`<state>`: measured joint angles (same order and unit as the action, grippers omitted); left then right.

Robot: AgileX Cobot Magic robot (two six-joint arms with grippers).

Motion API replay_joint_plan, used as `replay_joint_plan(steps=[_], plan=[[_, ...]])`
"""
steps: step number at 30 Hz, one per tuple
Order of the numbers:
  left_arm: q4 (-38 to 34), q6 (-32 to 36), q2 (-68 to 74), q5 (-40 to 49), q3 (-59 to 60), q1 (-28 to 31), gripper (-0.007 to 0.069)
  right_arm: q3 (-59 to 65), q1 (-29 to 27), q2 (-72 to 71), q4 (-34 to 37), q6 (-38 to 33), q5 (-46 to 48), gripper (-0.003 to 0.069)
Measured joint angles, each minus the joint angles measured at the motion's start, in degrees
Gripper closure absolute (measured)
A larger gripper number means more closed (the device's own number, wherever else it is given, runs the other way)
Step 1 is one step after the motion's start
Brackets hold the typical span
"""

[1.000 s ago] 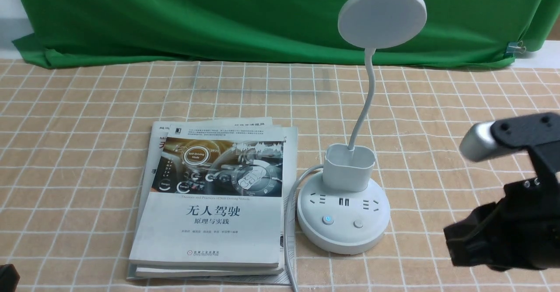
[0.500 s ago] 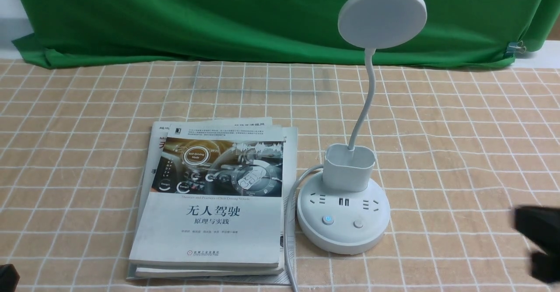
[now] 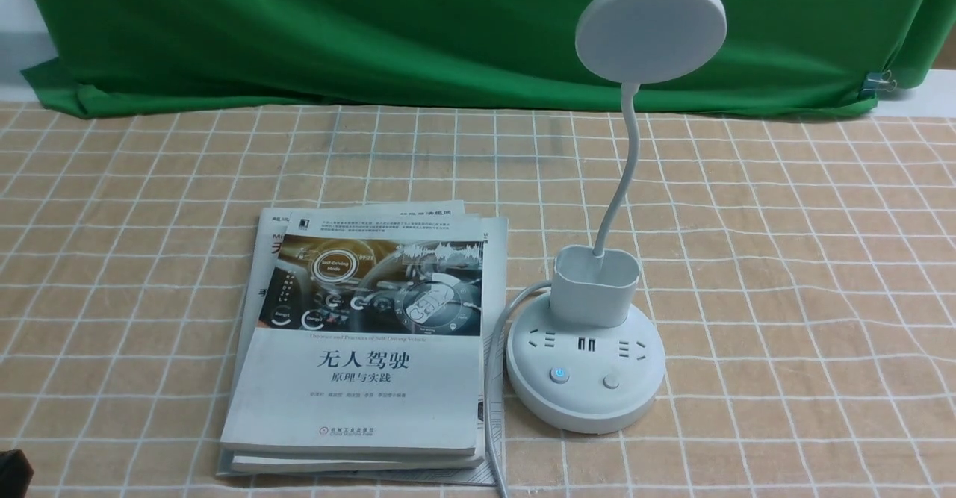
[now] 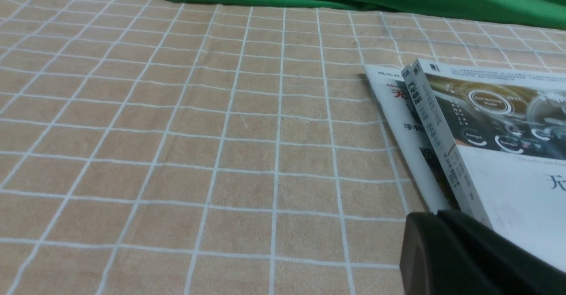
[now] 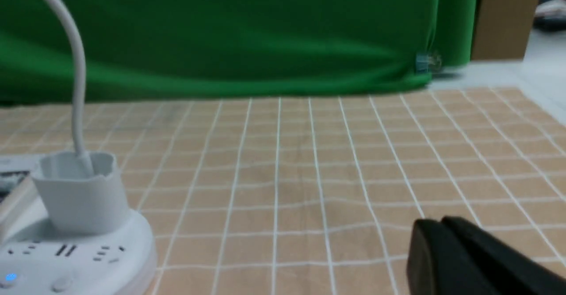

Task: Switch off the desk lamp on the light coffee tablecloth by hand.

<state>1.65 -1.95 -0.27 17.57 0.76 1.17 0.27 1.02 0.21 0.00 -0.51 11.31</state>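
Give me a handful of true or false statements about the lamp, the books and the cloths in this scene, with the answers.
1. The desk lamp stands on the light coffee tablecloth. True.
2. The books lie on the robot's right of the lamp. False: they lie on its left.
3. A small blue light shows on one button of the lamp's base. True.
4. The pen cup holds several pens. False: only the lamp's neck rises from it.
5. A green cloth hangs behind the table. True.
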Motion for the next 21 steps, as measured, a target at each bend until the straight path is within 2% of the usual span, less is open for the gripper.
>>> replay_joint_plan(steps=[10,21], plan=[[0.41,-0.02,0.00,-0.01,0.00,0.00,0.0619,0.00,1.24,-0.08,0.00,-4.46,2.20,0.0641],[0.41,-0.02,0.00,-0.01,0.00,0.00,0.0619,0.00,1.24,-0.08,0.00,-4.91,2.44,0.0641]])
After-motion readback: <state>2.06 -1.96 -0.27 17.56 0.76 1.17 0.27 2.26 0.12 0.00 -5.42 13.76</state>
